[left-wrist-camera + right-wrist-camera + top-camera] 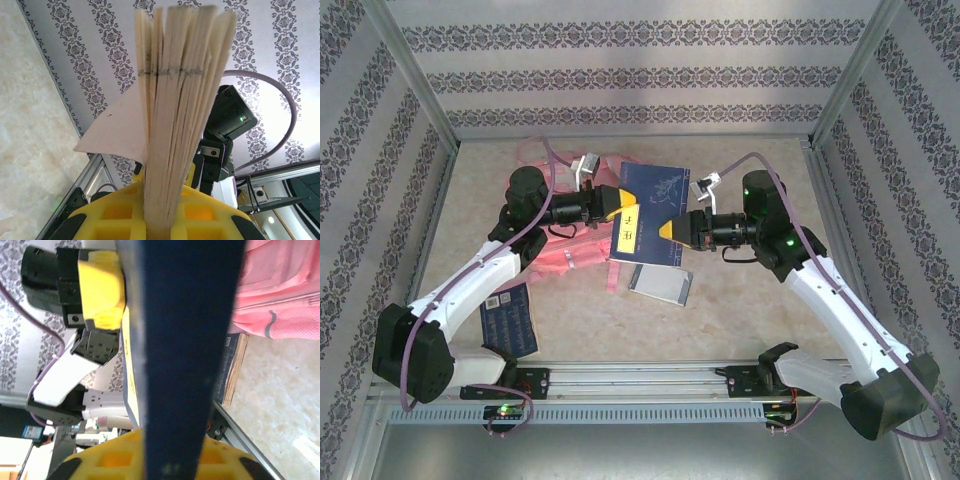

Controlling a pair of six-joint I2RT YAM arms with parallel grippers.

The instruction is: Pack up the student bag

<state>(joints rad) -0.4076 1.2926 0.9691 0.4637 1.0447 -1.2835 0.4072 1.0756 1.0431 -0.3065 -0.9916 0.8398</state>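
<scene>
A dark blue hardcover book (658, 186) with a yellow label is held in the air by 2 grippers. Its page edge is clamped by the left gripper (623, 205) and its dark blue edge by the right gripper (668, 230). The large pink fabric backpack (556, 256) is seen lying on the beige marbled tabletop (750, 310), beneath and left of the book, near a silver-grey flat notebook (660, 286).

The pale marbled table (740, 320) carries the pink student bag (570, 252) toward its far-left corner, a grey flat case (660, 285) mid-table, and a dark blue booklet (510, 320) near its near-left edge
</scene>
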